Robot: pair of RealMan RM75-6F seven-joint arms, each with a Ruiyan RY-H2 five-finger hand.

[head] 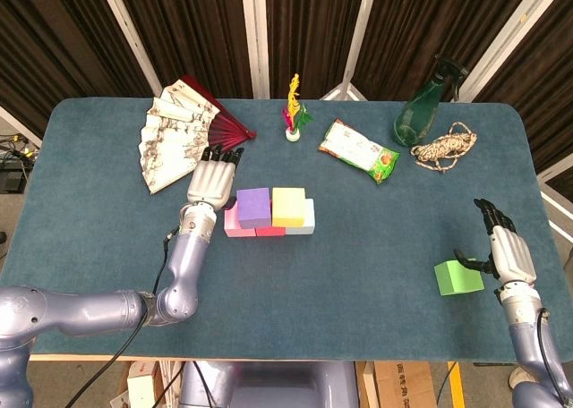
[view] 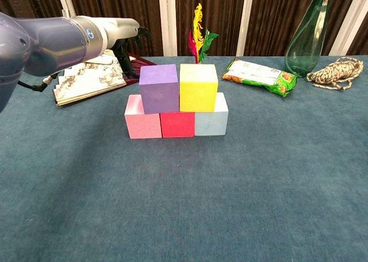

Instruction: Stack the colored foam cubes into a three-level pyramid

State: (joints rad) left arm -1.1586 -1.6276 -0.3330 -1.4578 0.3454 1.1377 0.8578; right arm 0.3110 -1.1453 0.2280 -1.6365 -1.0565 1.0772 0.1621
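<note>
Green foam is what the pyramid's top still lacks: the green cube (head: pixel 458 276) sits alone near the front right corner of the table (head: pixel 358 274), just beside the right hand (head: pixel 507 250), on that hand's inner side, with the thumb reaching toward its top edge. That hand holds nothing, its fingers stretched flat and together; whether it touches the cube I cannot tell. It is plainly the nearer hand, and bare felt lies between the cube and the stack, so nothing blocks the carry.

Further in, well apart to the left, stands the unfinished pyramid: pink cube (view: pixel 143 119), red cube (view: pixel 177 124) and pale blue cube (view: pixel 211 118) in a row, the purple cube (view: pixel 158 88) and yellow cube (view: pixel 198 87) on top with a small gap between them. Over the gap between those two is, I judge, where the green one belongs.

Just left of the stack hovers the left hand (head: pixel 211 181), empty, fingers straight and pointing away.

Beyond lie a paper fan (head: pixel 179 144), a feathered shuttlecock (head: pixel 294 113), a snack packet (head: pixel 358 150), a coil of rope (head: pixel 445 148) and a green glass bottle (head: pixel 423 108), all clear of the path.
</note>
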